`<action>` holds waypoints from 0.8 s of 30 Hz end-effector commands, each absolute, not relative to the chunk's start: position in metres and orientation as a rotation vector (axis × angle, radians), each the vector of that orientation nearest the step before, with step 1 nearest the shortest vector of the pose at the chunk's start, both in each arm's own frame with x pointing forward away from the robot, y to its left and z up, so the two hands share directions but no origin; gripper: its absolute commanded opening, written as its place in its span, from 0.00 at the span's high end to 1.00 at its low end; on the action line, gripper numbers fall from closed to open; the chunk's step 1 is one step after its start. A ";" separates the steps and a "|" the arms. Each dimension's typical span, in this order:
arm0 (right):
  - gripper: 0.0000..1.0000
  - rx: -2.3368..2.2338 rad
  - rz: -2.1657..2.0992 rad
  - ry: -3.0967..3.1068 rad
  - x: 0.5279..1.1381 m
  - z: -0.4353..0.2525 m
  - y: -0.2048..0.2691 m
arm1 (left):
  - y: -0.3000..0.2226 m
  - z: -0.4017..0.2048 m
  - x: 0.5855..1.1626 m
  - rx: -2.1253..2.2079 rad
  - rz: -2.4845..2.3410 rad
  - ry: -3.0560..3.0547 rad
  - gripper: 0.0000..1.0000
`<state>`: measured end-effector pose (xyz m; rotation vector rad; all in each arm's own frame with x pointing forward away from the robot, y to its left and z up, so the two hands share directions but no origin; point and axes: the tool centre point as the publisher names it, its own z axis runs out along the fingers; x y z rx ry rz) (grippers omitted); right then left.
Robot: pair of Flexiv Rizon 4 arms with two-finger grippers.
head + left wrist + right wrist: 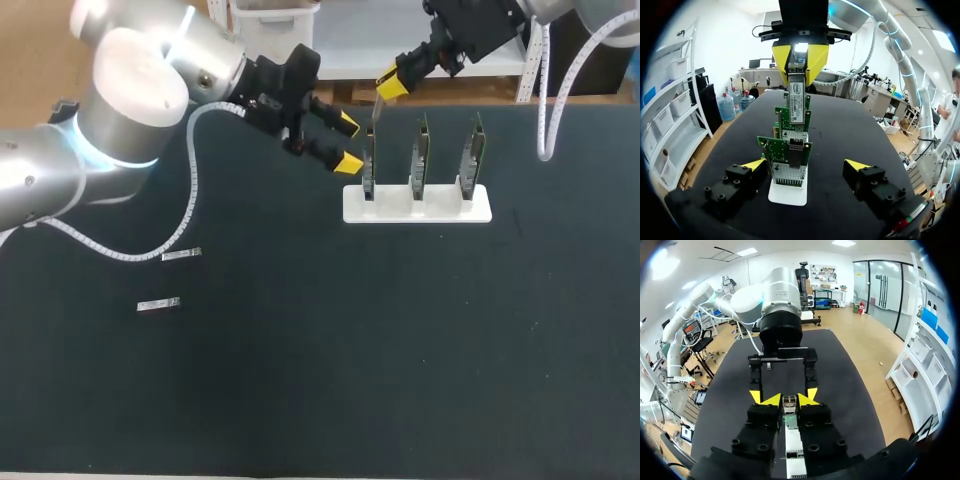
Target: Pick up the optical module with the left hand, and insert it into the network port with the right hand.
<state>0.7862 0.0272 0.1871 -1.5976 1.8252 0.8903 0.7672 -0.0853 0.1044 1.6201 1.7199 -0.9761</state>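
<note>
Left tool [348,143] spread just left of the card [788,150]; right tool [786,400] pinches the module [796,102], which I barely see overhead.

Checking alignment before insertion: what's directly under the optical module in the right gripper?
The leftmost network card in the white stand stands under the optical module, which the right gripper holds. Whether its port sits exactly below cannot be seen.

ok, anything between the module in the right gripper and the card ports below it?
Nothing visible. The right gripper holds the optical module just above the left-end network card in the white stand, with open air under it. The left gripper, open, sits beside that card, not under the module.
</note>
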 end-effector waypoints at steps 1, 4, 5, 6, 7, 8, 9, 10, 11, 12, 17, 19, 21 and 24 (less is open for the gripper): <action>1.00 -1.592 0.883 1.828 0.783 0.187 0.027 | -0.088 0.104 0.771 1.644 -0.982 1.721 0.00; 1.00 -1.591 0.884 1.829 0.783 0.187 0.027 | -0.088 0.104 0.770 1.650 -0.981 1.718 0.00; 1.00 -1.591 0.884 1.830 0.783 0.187 0.027 | -0.088 0.104 0.769 1.654 -0.979 1.718 0.00; 1.00 -1.591 0.885 1.829 0.783 0.186 0.027 | -0.088 0.103 0.768 1.656 -0.978 1.718 0.00; 1.00 -1.591 0.885 1.829 0.783 0.186 0.027 | -0.088 0.103 0.768 1.657 -0.979 1.717 0.00; 1.00 -1.591 0.885 1.829 0.783 0.186 0.028 | -0.088 0.102 0.768 1.661 -0.976 1.718 0.00; 1.00 -1.591 0.886 1.828 0.783 0.187 0.028 | -0.088 0.102 0.768 1.661 -0.977 1.719 0.00; 1.00 -1.591 0.885 1.828 0.783 0.187 0.028 | -0.087 0.102 0.768 1.661 -0.978 1.719 0.00; 1.00 -1.590 0.885 1.828 0.783 0.187 0.028 | -0.087 0.102 0.768 1.664 -0.975 1.720 0.00; 1.00 -1.590 0.886 1.827 0.783 0.187 0.029 | -0.087 0.102 0.768 1.663 -0.975 1.720 0.00; 1.00 -1.588 0.888 1.826 0.783 0.186 0.030 | -0.085 0.101 0.767 1.654 -0.977 1.723 0.00; 1.00 -1.588 0.889 1.827 0.783 0.186 0.031 | -0.085 0.101 0.767 1.655 -0.978 1.723 0.00; 1.00 -1.588 0.889 1.826 0.783 0.186 0.031 | -0.085 0.101 0.767 1.656 -0.978 1.723 0.00; 1.00 -1.587 0.887 1.825 0.783 0.187 0.032 | -0.084 0.101 0.766 1.658 -0.978 1.722 0.00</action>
